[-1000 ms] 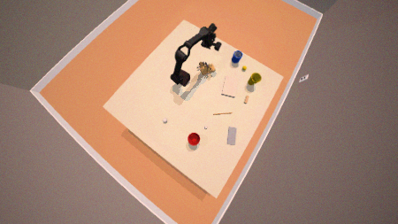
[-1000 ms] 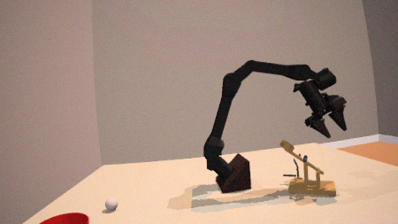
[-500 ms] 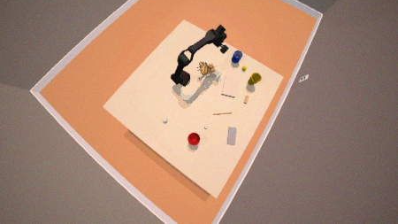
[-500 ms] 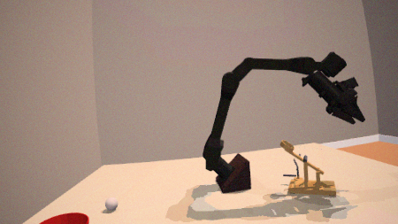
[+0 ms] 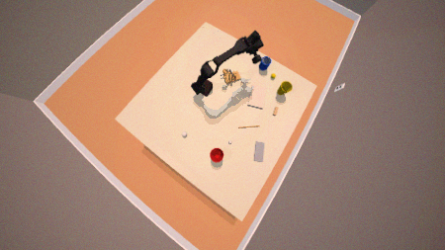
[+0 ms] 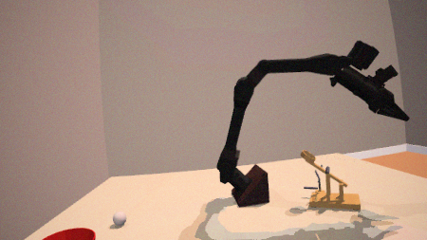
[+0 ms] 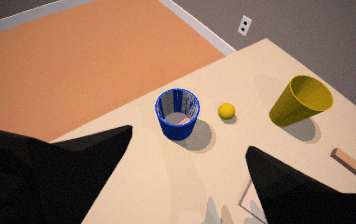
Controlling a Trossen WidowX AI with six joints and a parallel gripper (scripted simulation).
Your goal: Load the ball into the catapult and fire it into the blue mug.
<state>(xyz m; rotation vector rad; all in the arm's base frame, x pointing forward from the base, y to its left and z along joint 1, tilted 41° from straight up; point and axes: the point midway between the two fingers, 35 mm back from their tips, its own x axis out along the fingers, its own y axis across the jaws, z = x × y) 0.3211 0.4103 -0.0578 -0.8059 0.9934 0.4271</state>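
The blue mug (image 5: 265,63) (image 7: 177,125) stands upright near the table's far edge. A pale patch with a small orange-red spot shows inside it, too little to tell what it is. The wooden catapult (image 5: 230,76) (image 6: 336,200) stands on the table with its cup end raised; no ball shows in its cup in the exterior view. A yellow ball (image 5: 273,76) (image 7: 226,111) lies between the blue mug and the yellow cup. A white ball (image 5: 184,134) (image 6: 119,218) lies far off. My gripper (image 6: 407,119) (image 7: 190,141) is open and empty, high above the table, pointing towards the blue mug.
A yellow cup (image 5: 284,88) (image 7: 300,100) stands right of the yellow ball. A small tan block (image 5: 275,112) (image 7: 345,159), a flat pale pad with a dark edge (image 5: 255,107), a thin wooden stick (image 5: 248,126), a grey block (image 5: 259,151) and a red cup (image 5: 217,155) (image 6: 71,234) are farther off.
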